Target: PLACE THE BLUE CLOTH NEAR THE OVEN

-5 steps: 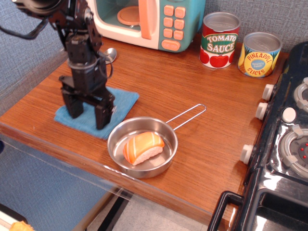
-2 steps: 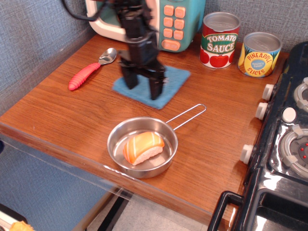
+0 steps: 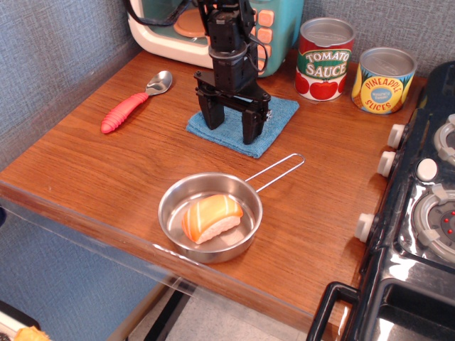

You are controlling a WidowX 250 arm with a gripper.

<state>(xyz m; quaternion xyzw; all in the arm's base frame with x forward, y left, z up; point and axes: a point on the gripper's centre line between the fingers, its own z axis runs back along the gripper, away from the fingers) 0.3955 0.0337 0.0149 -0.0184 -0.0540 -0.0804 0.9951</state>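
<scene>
The blue cloth (image 3: 279, 114) lies flat on the wooden counter, just in front of the teal and cream oven (image 3: 283, 28) with its orange buttons. My black gripper (image 3: 232, 126) stands upright over the cloth. Its two fingers are spread apart and their tips rest on or just above the cloth's front half. The arm hides part of the oven's door and the middle of the cloth.
A steel pan (image 3: 166, 206) holding a salmon sushi piece (image 3: 210, 217) sits near the front edge, its wire handle pointing toward the back right. A red-handled spoon (image 3: 128, 108) lies to the left. A tomato sauce can (image 3: 324, 60) and a pineapple can (image 3: 384, 79) stand at the back right. The black stove (image 3: 419, 213) is on the right.
The cloth and my gripper have moved together from the front left of the counter to the back, near the oven. The spoon, hidden earlier, now shows.
</scene>
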